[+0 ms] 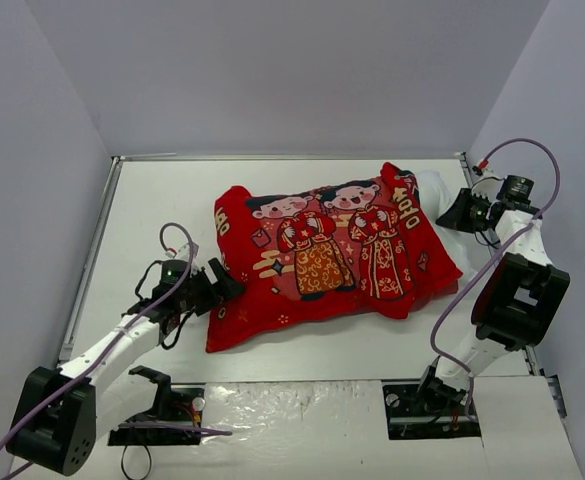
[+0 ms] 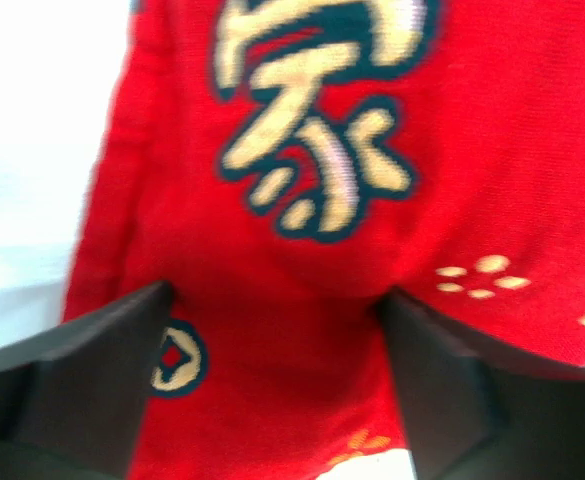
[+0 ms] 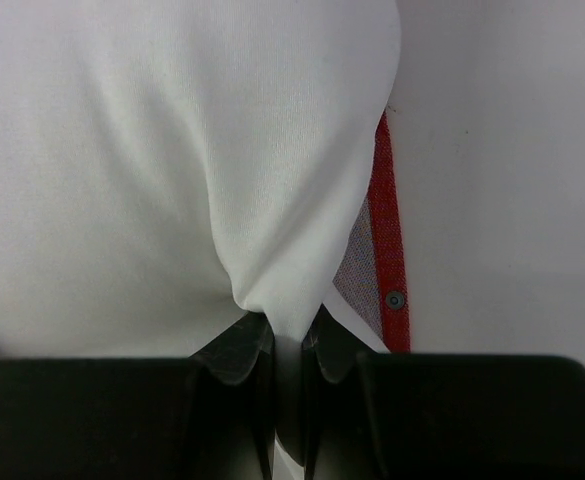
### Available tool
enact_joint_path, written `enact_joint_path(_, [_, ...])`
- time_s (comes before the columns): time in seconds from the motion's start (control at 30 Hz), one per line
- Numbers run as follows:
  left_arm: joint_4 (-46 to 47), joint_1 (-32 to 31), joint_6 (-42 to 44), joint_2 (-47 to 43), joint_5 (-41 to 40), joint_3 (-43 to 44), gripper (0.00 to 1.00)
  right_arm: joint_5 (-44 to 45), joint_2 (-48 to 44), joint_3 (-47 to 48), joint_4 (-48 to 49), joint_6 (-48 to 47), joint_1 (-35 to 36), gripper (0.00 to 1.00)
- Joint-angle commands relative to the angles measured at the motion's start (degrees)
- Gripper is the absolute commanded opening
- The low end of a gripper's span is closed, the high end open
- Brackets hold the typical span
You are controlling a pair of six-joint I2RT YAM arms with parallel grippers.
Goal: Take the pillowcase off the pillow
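The red pillowcase (image 1: 332, 250), printed with two cartoon figures, lies across the middle of the table with the pillow inside it. Only a white corner of the pillow (image 1: 434, 185) pokes out at the case's far right end. My right gripper (image 1: 454, 212) is there, shut on a pinched fold of the white pillow (image 3: 172, 150); in its wrist view the right gripper (image 3: 287, 335) has the case's red hem (image 3: 387, 230) beside it. My left gripper (image 1: 224, 285) is at the case's near left corner. The left gripper (image 2: 272, 300) stands open, its fingers wide on either side of red pillowcase (image 2: 302, 150) fabric.
The white table (image 1: 162, 220) has a raised rim along its left edge (image 1: 90, 250) and back, with grey walls close behind. Both arm bases (image 1: 432, 405) sit on a shiny strip at the near edge. A purple cable (image 1: 492, 255) loops beside the right arm.
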Motion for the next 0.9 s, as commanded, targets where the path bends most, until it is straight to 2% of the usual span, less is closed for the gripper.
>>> enact_joint_path(0.0, [2.85,-0.63,3.09,1.50,4.31,-0.40,0.73,0.79,0.61,2.83,1.30,0.51,0.14,0.00])
enact_joint_path(0.07, [4.43,-0.63,3.09,1.94,5.36,-0.22,0.56,0.53,1.14,3.35,1.38,0.77,0.14,0.00])
enact_joint_path(0.1, [4.61,-0.55,2.48,1.94,5.71,0.13,0.34,0.44,1.23,3.53,1.30,1.12,0.14,0.00])
enact_joint_path(0.2, [1.38,-0.46,3.17,-0.42,4.23,3.81,0.03,0.35,1.32,3.97,1.30,1.48,0.14,0.00])
enact_joint_path(0.23, [-2.56,0.24,3.87,-1.30,1.70,5.30,0.02,0.35,1.14,4.06,1.30,1.48,0.14,0.00])
enact_joint_path(0.33, [-9.17,3.92,6.69,-3.94,1.32,10.40,0.02,0.17,0.79,3.97,1.12,1.22,0.14,0.00])
enact_joint_path(0.43, [-15.32,14.45,8.71,-4.82,4.56,14.80,0.02,-0.09,-0.17,4.06,1.12,0.87,0.14,0.00])
enact_joint_path(0.47, [-16.64,21.01,9.32,-4.82,5.27,15.94,0.02,-0.09,-0.26,4.06,1.12,0.86,0.14,0.00])
enact_joint_path(0.53, [-19.63,26.15,11.34,-4.12,6.76,19.10,0.02,-0.26,-0.79,4.15,1.12,0.78,0.14,0.00])
enact_joint_path(0.6, [-22.18,26.79,13.80,-1.32,2.56,24.00,0.02,-0.18,-1.05,4.24,1.21,0.95,0.14,0.00])
enact_joint_path(0.73, [-20.53,30.73,12.23,4.31,3.78,28.68,0.02,0.52,-1.84,4.33,1.21,1.22,0.05,0.00])
enact_joint_path(0.87, [-21.58,35.21,14.16,8.97,2.38,33.33,0.02,1.40,-3.07,4.67,1.56,1.65,-0.82,0.00])
